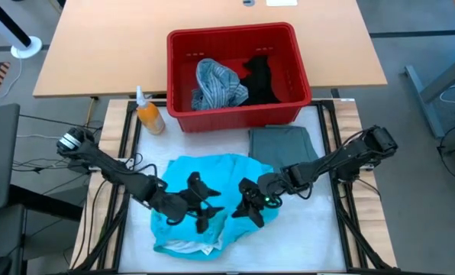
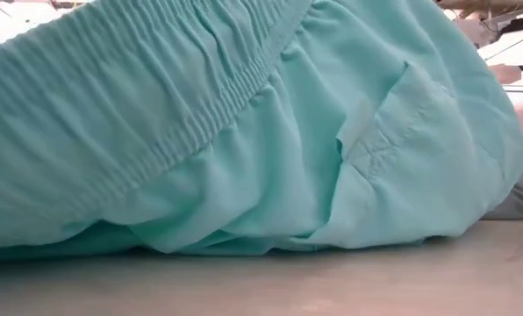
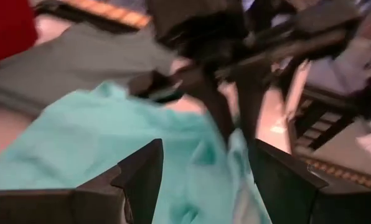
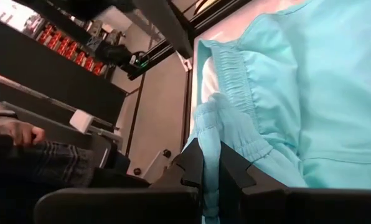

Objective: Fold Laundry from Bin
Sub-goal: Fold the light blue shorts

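Observation:
The bright turquoise garment (image 1: 204, 200) lies spread on the near middle of the table and fills the low view (image 2: 244, 132), its gathered elastic band (image 2: 156, 96) showing. My right gripper (image 1: 250, 210) is shut on it at its right part. My left gripper (image 1: 201, 206) hovers open over its middle; its fingers (image 3: 142, 174) stand apart with nothing pinched between them. A folded grey-green garment (image 1: 281, 145) lies flat at the right. The red bin (image 1: 235, 72) at the far side holds a blue-grey striped shirt (image 1: 216, 84) and a black garment (image 1: 259, 80). My right gripper pinches a bunched piece of the turquoise garment's elastic band (image 4: 220, 118) between its two fingers (image 4: 192, 165). The fingers slant down from the table's right side. The held bunch is raised off the table, and the rest of the garment (image 3: 79, 149) lies slack on it.
An orange spray bottle (image 1: 147, 114) stands left of the bin. A wooden table (image 1: 98, 46) lies behind the work surface. A person's hand (image 4: 17, 132) shows beyond the table's edge. Free white surface remains at the near right (image 1: 311, 237).

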You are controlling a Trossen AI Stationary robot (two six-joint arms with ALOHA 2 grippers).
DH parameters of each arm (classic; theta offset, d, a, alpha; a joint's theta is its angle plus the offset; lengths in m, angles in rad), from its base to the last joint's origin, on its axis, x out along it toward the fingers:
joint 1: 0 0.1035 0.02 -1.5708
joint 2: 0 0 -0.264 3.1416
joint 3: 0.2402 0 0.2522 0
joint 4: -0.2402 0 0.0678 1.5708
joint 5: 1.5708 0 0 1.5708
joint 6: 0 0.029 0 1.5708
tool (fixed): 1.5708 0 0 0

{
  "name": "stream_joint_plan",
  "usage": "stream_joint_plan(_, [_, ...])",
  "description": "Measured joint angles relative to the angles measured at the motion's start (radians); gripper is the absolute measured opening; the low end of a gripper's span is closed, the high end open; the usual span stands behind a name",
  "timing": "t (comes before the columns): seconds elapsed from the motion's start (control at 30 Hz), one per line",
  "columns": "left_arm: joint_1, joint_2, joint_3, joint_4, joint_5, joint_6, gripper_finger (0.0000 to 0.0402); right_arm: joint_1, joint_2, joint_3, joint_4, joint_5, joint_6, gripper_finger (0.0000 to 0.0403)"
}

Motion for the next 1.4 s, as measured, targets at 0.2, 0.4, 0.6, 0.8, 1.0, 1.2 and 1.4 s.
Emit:
stream_joint_plan(0.2, [0.000, 0.084, 0.000, 0.141, 0.093, -0.001, 0.0224, 0.010, 0.000, 0.000, -0.012, -0.032, -0.022, 0.0042])
stream_joint_plan(0.4, [0.000, 0.130, 0.000, 0.214, 0.111, -0.055, 0.0224, 0.009, -0.001, 0.000, -0.036, -0.054, -0.059, 0.0042])
stream_joint_plan(0.6, [-0.013, 0.157, 0.001, 0.215, 0.154, -0.084, 0.0224, 0.007, -0.001, 0.000, -0.038, -0.072, -0.076, 0.0042])
stream_joint_plan(0.8, [-0.021, 0.194, 0.004, 0.207, 0.144, -0.110, 0.0224, 0.007, -0.001, 0.000, -0.034, -0.075, -0.082, 0.0042])
stream_joint_plan(1.0, [-0.017, 0.194, 0.004, 0.207, 0.112, -0.085, 0.0224, 0.007, -0.001, 0.000, -0.027, -0.075, -0.082, 0.0042])
stream_joint_plan(1.2, [-0.010, 0.194, 0.004, 0.209, 0.148, -0.100, 0.0224, -0.008, -0.001, 0.000, -0.018, -0.074, -0.082, 0.0042])
stream_joint_plan(1.4, [0.011, 0.194, 0.004, 0.203, 0.177, -0.102, 0.0224, -0.031, -0.001, 0.000, 0.024, -0.072, -0.082, 0.0042])
